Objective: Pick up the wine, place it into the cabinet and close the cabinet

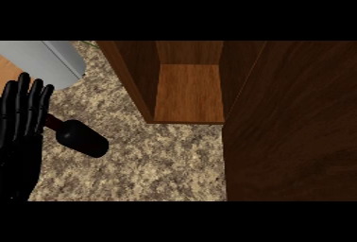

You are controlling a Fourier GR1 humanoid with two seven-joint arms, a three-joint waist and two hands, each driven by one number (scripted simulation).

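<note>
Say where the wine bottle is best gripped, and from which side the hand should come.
Probably the wide body of the wine bottle, from above, fingers wrapped across its width. It lies on its side on the counter, its narrow neck pointing at the open left hand and partly hidden by it, so the body offers more to hold.

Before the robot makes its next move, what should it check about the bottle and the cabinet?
1. Cabinet open: ok, its door stands aside at the right.
2. Room on the shelf: ok, as far as shows.
3. Wine bottle free on the counter: ok, nothing holds it.
4. Left hand open beside the bottle's neck: ok.
5. Right hand ready: cannot tell, it does not show.
6. Grey object apart from the bottle: ok.
</note>
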